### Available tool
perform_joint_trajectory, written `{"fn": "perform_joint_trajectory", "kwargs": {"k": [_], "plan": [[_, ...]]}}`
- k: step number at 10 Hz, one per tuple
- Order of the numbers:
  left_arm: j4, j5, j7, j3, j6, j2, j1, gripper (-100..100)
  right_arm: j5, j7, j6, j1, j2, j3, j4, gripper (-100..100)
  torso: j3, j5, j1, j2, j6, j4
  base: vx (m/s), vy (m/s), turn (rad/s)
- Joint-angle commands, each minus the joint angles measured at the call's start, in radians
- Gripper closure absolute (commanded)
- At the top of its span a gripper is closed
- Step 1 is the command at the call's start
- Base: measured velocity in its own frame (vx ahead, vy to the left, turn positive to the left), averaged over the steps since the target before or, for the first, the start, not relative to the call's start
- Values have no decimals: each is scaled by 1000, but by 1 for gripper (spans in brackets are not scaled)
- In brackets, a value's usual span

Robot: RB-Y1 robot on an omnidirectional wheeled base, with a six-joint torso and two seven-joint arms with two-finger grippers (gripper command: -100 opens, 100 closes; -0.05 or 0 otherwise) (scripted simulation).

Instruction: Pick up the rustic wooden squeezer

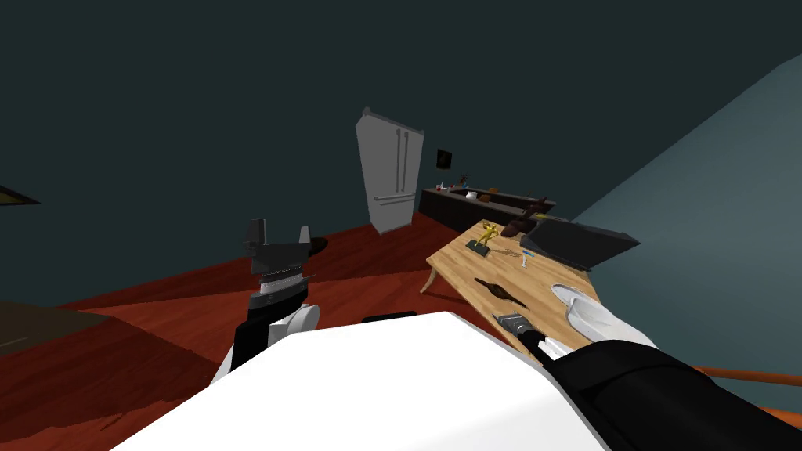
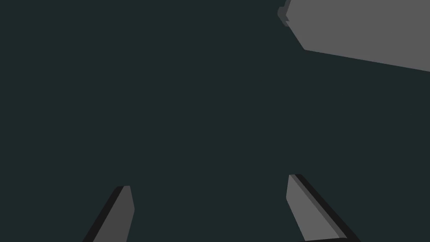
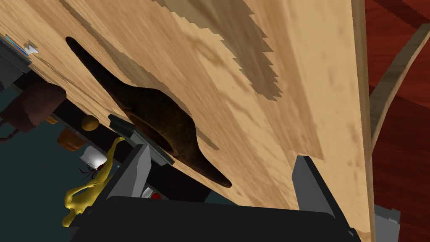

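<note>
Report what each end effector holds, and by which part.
Nothing is held. The right end effector is open, with the squeezer lying on the table ahead of it; the left end effector is open and empty.

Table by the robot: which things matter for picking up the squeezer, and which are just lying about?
Job: dark brown squeezer, wooden table, open right gripper.
Lying about: yellow figurine, white dish, dark flat box.

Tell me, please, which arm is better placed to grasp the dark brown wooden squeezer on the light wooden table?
Right: the open right gripper points at the dark brown wooden squeezer on the light wooden table; the left gripper, open, stands apart over the red floor.
</note>
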State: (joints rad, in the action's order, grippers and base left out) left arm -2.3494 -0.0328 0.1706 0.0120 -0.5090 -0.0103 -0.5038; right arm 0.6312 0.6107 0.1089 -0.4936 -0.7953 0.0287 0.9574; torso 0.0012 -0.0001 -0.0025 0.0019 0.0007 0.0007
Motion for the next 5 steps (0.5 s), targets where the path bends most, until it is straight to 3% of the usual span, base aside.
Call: {"fn": "perform_joint_trajectory", "kwargs": {"k": [1,4,5], "plan": [[0,0,0,0,0,0,0,0,21,21,-16,13,-6,-6,-39,-100,0,0,0,0,0,0,-12,-17,154],[0,0,0,0,0,0,0,0,79,67,-44,34,-41,-31,-128,-100,0,0,0,0,1,0,-13,-10,206],[0,0,0,0,0,0,0,0,79,67,-44,34,-41,-31,-129,-100,0,0,0,0,0,0,-9,-14,128]]}}
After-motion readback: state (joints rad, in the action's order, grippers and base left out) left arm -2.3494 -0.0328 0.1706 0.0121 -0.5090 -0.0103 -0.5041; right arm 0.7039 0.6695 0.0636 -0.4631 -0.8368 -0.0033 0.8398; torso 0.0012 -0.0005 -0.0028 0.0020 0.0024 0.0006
